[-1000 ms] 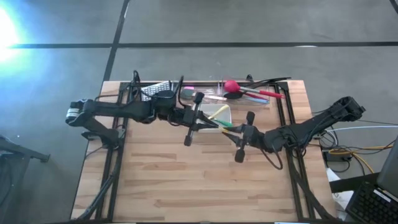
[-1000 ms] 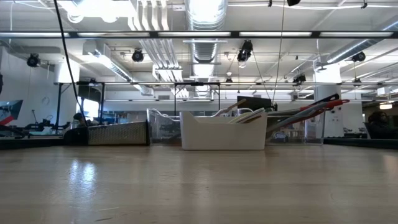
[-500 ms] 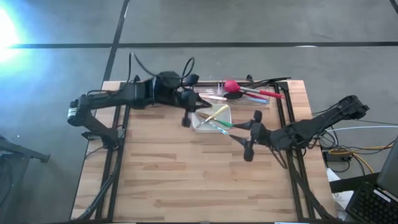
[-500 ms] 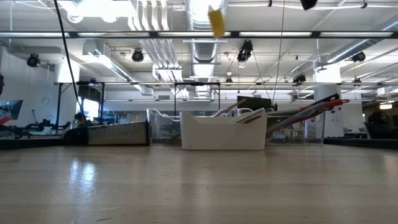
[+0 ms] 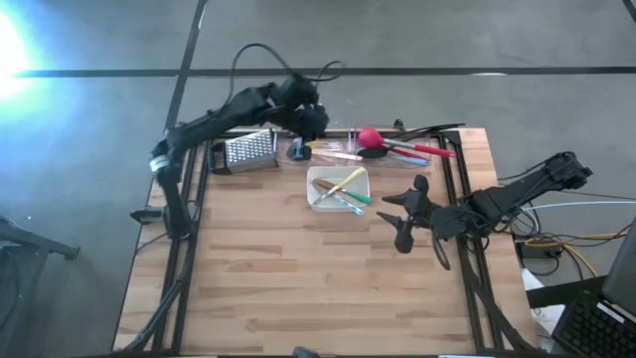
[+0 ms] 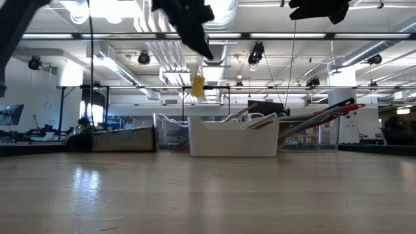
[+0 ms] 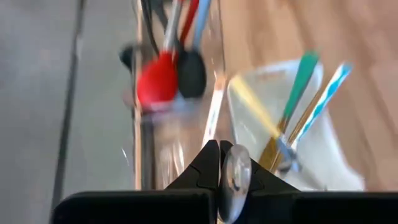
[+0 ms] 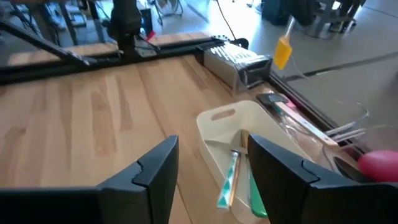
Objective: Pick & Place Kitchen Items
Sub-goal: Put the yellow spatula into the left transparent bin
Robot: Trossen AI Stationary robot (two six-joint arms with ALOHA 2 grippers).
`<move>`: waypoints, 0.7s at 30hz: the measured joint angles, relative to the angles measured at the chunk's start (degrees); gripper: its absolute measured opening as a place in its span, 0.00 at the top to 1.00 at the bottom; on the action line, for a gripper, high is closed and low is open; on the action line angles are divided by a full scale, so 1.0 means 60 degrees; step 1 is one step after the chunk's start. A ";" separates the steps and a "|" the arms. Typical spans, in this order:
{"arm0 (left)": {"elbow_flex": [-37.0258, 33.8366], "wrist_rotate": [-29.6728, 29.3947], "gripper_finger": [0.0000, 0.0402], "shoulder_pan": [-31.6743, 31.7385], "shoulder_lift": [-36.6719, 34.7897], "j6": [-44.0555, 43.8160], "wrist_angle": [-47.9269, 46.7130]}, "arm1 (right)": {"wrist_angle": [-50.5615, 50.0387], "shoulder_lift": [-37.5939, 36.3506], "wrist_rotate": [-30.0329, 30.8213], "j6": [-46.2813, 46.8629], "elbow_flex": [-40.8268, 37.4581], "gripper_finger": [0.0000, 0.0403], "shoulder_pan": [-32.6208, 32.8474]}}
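Observation:
My left gripper (image 5: 310,123) hangs above the left end of the clear bin (image 5: 393,147) at the table's far edge, shut on a thin clear-handled utensil (image 7: 236,177). Its yellow-orange head (image 6: 198,84) dangles in the air below the fingers, also in the right wrist view (image 8: 283,51). The bin holds a red spatula (image 5: 370,137) and dark spoons. My right gripper (image 5: 402,213) stands open and holds nothing, right of the white tray (image 5: 320,177). The tray holds yellow, green and striped utensils (image 5: 348,189). My left gripper pinches the clear handle's upper end (image 7: 236,163) between its two fingers, coming at it slanting down from the table's left. The utensil hangs below the fingers, clear of the bin and table, with its yellow-orange head (image 8: 283,52) lowest.
A steel box grater (image 5: 248,149) lies at the far left, next to the bin. A small blue piece (image 5: 296,151) sits at the bin's left end. Bare wooden tabletop (image 5: 298,278) fills the whole near half.
My right gripper has opened, letting go of the utensil, and drawn back toward the table's right edge. My left gripper, staying shut on the utensil, has swung from over the white tray toward the far edge and tipped downward. The yellow-orange head now hangs lower, above the bin's left end.

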 joint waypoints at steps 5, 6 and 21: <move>0.1555 -0.1038 0.98 0.0208 0.1697 0.0648 -0.1516 | -0.0516 0.0027 0.0055 0.0027 -0.0015 0.55 -0.0012; 0.1846 -0.1386 0.98 0.0208 0.2007 0.0768 -0.1737 | -0.0590 0.0027 0.0055 0.0042 -0.0036 0.54 -0.0011; 0.3383 -0.3758 0.98 0.0365 0.4758 0.1240 -0.3521 | -0.0638 0.0017 0.0048 0.0053 -0.0560 0.56 -0.0004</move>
